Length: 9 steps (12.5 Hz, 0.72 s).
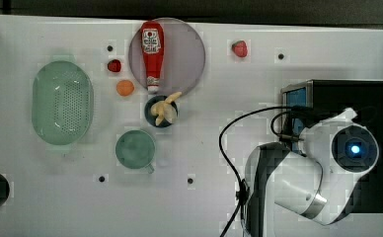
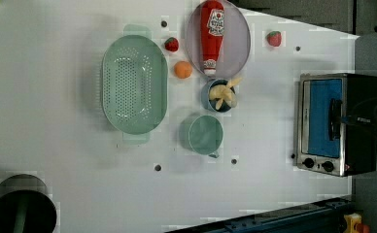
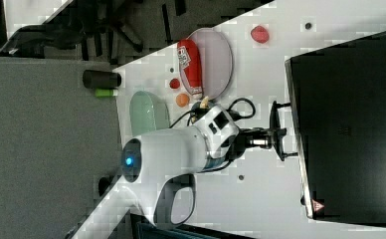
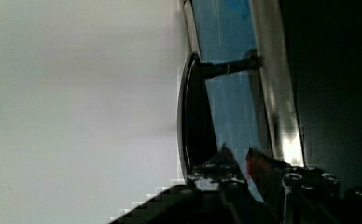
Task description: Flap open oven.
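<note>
The oven [image 2: 364, 145] stands at the left view's right, a black box with a silver front frame, blue glass door [image 2: 322, 121] and a black bar handle [image 2: 334, 119]. The door lies flush against the frame, closed. My gripper [image 3: 278, 138] reaches the handle [image 3: 276, 117] from above. In the wrist view my gripper [image 4: 242, 161] stands slightly open, its fingertips in the gap between the handle [image 4: 195, 116] and the glass [image 4: 230, 93]. One finger [image 4: 216, 168] rests against the handle's inner side, and only glass shows between the two fingertips. From above, the arm [image 1: 323, 163] covers part of the oven [image 1: 347, 91].
A ketchup bottle [image 1: 152, 49] lies on a round plate [image 1: 187, 54]. A green colander [image 1: 62, 102], a green cup [image 1: 135, 149], a bowl of banana pieces [image 1: 162, 111], an orange ball [image 1: 125, 88] and two strawberries [image 1: 239, 48] sit on the white table. A black cable [image 1: 229, 148] loops beside the arm.
</note>
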Each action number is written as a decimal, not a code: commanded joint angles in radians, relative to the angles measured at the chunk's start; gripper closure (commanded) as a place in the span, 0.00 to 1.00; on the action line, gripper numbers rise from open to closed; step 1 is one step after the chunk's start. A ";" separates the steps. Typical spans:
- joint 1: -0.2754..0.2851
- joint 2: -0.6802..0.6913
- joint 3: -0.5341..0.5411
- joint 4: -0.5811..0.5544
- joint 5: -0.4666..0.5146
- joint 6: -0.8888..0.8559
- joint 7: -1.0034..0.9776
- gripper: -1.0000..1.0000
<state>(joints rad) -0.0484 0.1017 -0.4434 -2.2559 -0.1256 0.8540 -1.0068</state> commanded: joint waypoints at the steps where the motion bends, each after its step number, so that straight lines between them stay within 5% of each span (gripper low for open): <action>1: -0.004 0.030 -0.010 0.006 0.001 0.031 -0.035 0.83; 5: 0.014 0.046 0.003 0.006 -0.037 0.033 -0.012 0.83; 9: 0.049 0.046 0.028 -0.006 -0.275 0.023 0.186 0.83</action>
<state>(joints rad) -0.0284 0.1453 -0.4272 -2.2559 -0.3843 0.8818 -0.9233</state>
